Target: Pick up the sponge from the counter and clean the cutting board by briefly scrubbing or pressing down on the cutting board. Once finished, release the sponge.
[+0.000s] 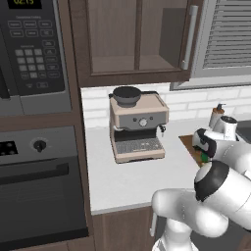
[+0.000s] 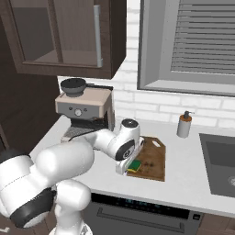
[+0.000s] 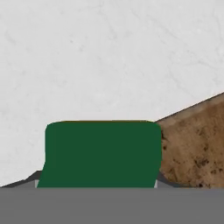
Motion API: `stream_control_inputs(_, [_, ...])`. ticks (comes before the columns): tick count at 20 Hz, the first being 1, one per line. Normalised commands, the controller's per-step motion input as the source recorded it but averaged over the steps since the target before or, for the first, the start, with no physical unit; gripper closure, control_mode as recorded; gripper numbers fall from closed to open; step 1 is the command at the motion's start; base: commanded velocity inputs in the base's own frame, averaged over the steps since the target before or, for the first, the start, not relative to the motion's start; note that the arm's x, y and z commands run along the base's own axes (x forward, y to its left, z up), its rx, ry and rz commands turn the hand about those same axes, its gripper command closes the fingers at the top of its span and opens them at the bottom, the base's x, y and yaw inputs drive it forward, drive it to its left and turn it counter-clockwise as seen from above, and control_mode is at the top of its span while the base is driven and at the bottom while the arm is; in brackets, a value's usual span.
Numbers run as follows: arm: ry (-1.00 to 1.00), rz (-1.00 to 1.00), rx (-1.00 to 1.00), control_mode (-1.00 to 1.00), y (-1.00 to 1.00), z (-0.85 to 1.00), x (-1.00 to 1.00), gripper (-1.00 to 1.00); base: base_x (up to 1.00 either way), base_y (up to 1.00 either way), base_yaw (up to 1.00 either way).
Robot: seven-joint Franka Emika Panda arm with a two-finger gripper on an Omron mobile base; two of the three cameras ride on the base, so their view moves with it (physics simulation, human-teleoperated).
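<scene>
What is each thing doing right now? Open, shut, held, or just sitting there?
sponge: green side up, at the gripper, by the cutting board's near left corner.
cutting board: flat on the counter.
gripper: low over the sponge; open or shut is hidden.
coffee machine: upright on the counter.
soap bottle: upright beside the sink.
cabinet door: shut.
</scene>
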Motion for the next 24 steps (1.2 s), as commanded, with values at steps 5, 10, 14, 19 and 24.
stream_control_inputs(5, [-0.01, 0.04, -0.03, -1.00, 0.98, 0.02, -0.11, 1.00, 0.00, 0.00, 0.00])
stream_control_inputs(10, [0.00, 0.17, -0.04, -1.00, 0.70, 0.32, 0.30, 1.00, 0.00, 0.00, 0.00])
stream_control_inputs(14, [0.00, 0.33, 0.02, -1.00, 0.16, 0.37, 0.60, 1.00, 0.00, 0.00, 0.00])
stream_control_inputs(19, [0.04, 0.42, 0.14, -1.00, 0.00, 0.12, 0.40, 1.00, 0.00, 0.00, 0.00])
stream_control_inputs(24, [0.07, 0.35, 0.12, -1.00, 0.12, -0.19, 0.11, -1.00, 0.00, 0.00, 0.00])
